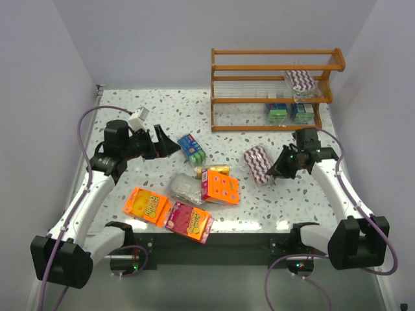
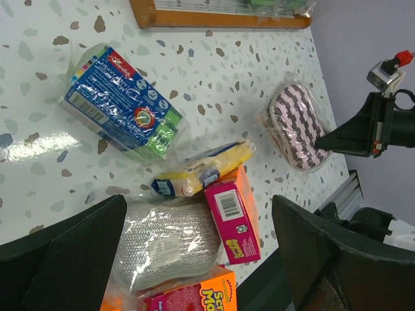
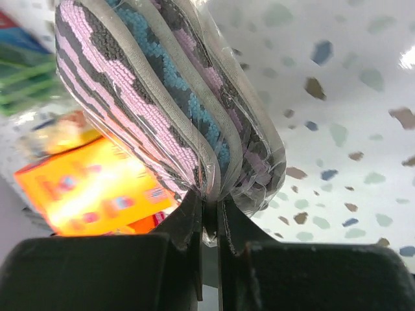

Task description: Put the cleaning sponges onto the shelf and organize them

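The wooden shelf point(image 1: 224, 78) stands at the back right. It holds a zigzag pad pack point(image 1: 300, 80) on its middle tier and blue-green packs point(image 1: 277, 114) on the bottom tier. My right gripper point(image 1: 272, 170) is shut on the wrap edge of another zigzag pad pack point(image 1: 257, 163), which also shows in the right wrist view point(image 3: 162, 97) and the left wrist view point(image 2: 297, 126). My left gripper point(image 1: 168, 146) is open and empty, beside a blue-green pack point(image 1: 192, 148) point(image 2: 123, 103). A yellow block with blue label point(image 2: 201, 172) lies near the middle.
A silver mesh pack point(image 2: 165, 243), an orange-pink box point(image 1: 219, 186), an orange pack point(image 1: 146, 205) and a pink pack point(image 1: 189, 221) lie near the table's front edge point(image 1: 214, 234). Grey walls close in both sides.
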Tool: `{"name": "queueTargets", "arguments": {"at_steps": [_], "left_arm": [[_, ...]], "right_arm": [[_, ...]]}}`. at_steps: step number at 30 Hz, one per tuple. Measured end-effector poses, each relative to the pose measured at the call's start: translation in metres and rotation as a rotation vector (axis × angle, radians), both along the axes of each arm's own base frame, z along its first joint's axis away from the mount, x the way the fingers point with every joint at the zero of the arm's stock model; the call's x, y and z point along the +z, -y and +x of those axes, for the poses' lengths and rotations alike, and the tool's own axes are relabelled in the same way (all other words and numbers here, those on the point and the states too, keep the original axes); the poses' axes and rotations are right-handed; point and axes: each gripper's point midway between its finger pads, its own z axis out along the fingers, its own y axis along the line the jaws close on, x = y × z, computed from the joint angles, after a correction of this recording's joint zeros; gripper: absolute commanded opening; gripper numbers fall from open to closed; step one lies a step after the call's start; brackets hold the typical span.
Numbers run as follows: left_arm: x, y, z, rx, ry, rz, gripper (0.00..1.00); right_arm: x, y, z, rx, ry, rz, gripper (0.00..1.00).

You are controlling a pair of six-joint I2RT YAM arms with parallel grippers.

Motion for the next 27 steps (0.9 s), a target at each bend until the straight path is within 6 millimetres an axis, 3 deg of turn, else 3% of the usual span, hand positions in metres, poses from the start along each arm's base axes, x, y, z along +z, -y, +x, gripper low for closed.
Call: {"name": "queueTargets", "arguments": {"at_steps": [6, 11, 21, 27], "left_arm": [[0.013, 0.001, 0.004, 0.001, 0.031, -0.005, 1.00], [0.016, 0.001, 0.006, 0.001, 0.035, -0.005, 1.00], [0.015, 0.000, 0.008, 0.003, 0.035, 0.004, 1.00], [0.016, 0.000, 0.009, 0.004, 0.036, 0.008, 1.00]], "right_arm": [[0.066, -0.017, 0.048, 0.040, 0.187, 0.131, 0.00], [0.105, -0.017, 0.089, -0.035, 0.286, 0.213, 0.00], [0.105, -0.015, 0.181, -0.205, 0.266, 0.327, 0.00], [0.122, -0.003, 0.239, -0.266, 0.317, 0.364, 0.00]]}}
